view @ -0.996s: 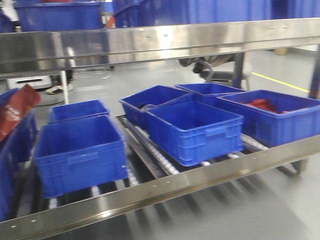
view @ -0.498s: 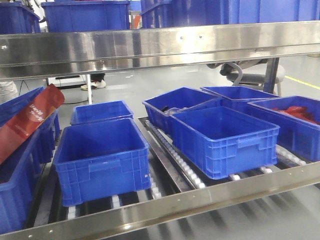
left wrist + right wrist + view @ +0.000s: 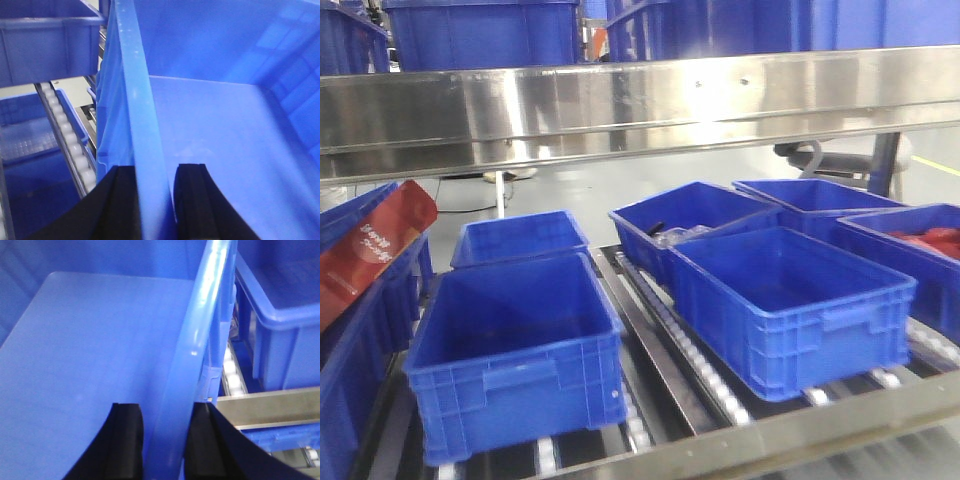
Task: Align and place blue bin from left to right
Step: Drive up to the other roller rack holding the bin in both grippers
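Note:
In both wrist views I hold one blue bin by its two side walls. In the left wrist view its pale rim (image 3: 137,115) runs up between the black fingers (image 3: 120,205) of my left gripper (image 3: 154,200), which is shut on it, and the empty bin floor (image 3: 215,150) lies to the right. In the right wrist view my right gripper (image 3: 165,440) is shut on the opposite rim (image 3: 200,330), with the bin floor (image 3: 100,340) to the left. Neither arm nor the held bin shows in the front view.
Several blue bins sit on the roller rack: front left (image 3: 515,350), front middle (image 3: 785,300), back left (image 3: 520,238), back middle (image 3: 690,215). A steel shelf beam (image 3: 640,100) crosses above. A red packet (image 3: 370,250) leans at left. Another bin (image 3: 280,305) and a steel rail (image 3: 270,407) lie beside my right gripper.
The front view has shifted: the rack and its bins slid right in the frame and now look nearer and larger. The bins keep their places relative to each other.

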Controlling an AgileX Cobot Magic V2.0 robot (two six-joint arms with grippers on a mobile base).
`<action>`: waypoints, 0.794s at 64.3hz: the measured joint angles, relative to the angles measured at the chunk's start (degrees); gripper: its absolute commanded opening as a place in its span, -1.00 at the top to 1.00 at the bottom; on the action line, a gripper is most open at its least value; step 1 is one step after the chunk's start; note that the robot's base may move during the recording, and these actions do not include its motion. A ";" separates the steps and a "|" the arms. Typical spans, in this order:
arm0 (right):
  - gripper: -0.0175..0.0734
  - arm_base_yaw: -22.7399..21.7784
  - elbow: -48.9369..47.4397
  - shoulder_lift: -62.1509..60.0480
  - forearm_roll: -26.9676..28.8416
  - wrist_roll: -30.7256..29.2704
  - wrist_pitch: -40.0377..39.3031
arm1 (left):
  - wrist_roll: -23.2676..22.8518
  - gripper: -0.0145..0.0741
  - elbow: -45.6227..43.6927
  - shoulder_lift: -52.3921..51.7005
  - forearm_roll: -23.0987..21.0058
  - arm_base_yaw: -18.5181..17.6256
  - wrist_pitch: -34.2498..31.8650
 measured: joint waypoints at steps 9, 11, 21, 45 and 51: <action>0.76 0.00 0.00 0.00 0.00 0.00 0.00 | 0.00 0.92 0.00 0.00 0.00 0.00 0.00; 0.76 0.00 0.00 0.00 0.00 0.00 0.00 | 0.00 0.92 0.00 0.00 0.00 0.00 0.00; 0.76 0.00 0.00 0.00 0.00 0.00 0.00 | 0.00 0.92 0.00 0.00 0.00 0.00 0.00; 0.76 0.00 0.00 0.00 0.00 0.00 0.00 | 0.00 0.92 0.00 0.00 0.00 0.00 -0.11; 0.76 0.00 0.00 0.00 0.00 0.00 0.00 | 0.00 0.92 0.00 0.00 0.11 0.00 -0.11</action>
